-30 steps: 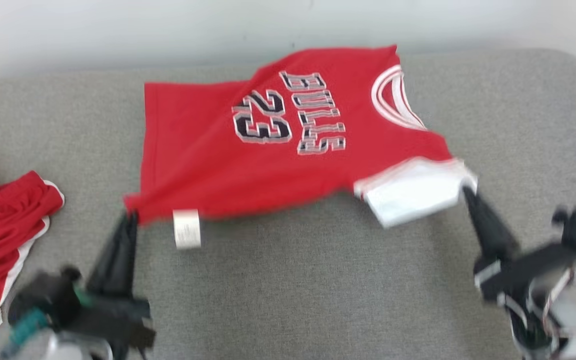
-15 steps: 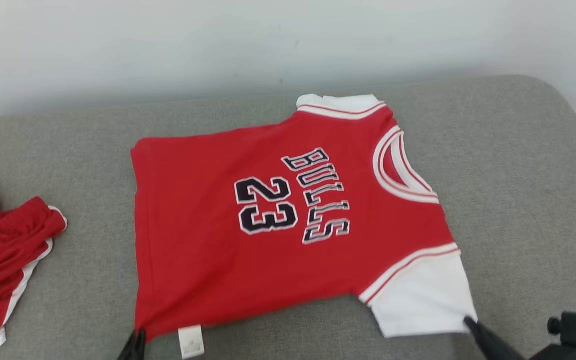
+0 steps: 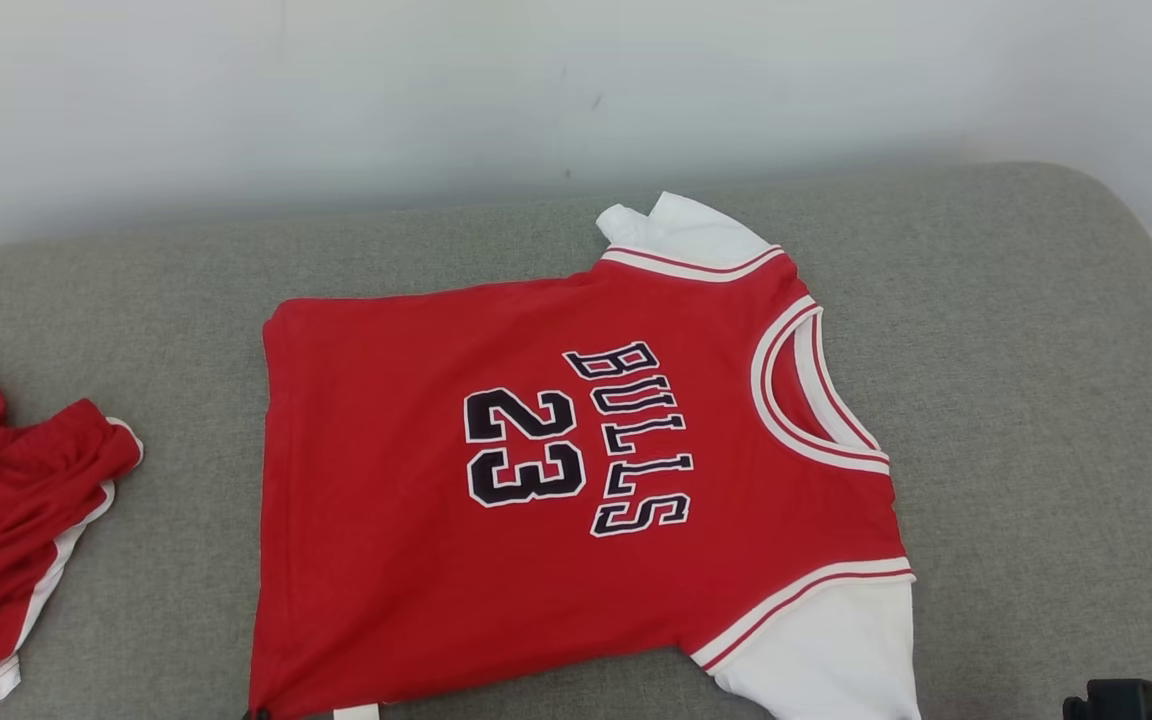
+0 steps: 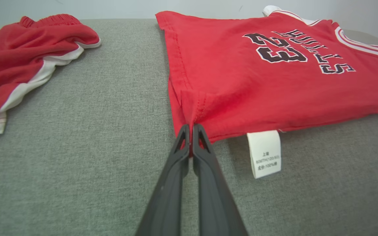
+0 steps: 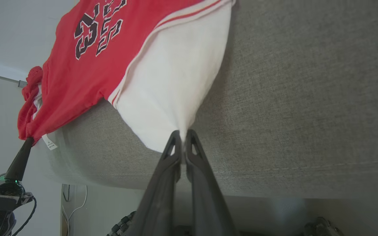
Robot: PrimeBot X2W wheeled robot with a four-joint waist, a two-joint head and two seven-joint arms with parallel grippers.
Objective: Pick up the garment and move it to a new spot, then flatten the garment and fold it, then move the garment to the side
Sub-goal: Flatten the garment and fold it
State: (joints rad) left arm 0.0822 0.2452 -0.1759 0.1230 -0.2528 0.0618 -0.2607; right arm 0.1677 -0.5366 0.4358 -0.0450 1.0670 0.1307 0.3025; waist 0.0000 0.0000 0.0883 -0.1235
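Note:
The garment (image 3: 496, 500) is a red jersey with white sleeves, printed BULLS 23, lying spread face up on the grey cushion (image 3: 1036, 400). In the left wrist view my left gripper (image 4: 190, 127) is shut on the jersey's (image 4: 241, 82) near hem corner, beside a white care label (image 4: 264, 152). In the right wrist view my right gripper (image 5: 182, 134) is shut on the tip of the near white sleeve (image 5: 169, 85); the jersey (image 5: 77, 72) stretches away from it, and the left gripper (image 5: 28, 141) pinches the far corner.
A second red garment with white trim (image 3: 6, 520) lies crumpled at the cushion's left edge, also in the left wrist view (image 4: 25, 59). A pale wall (image 3: 536, 90) runs behind the cushion. Bare grey cushion lies to the jersey's right.
The head camera has tilted up, so the jersey sits lower in view and both grippers have slid off the bottom edge. The jersey now lies flatter, its far white sleeve showing.

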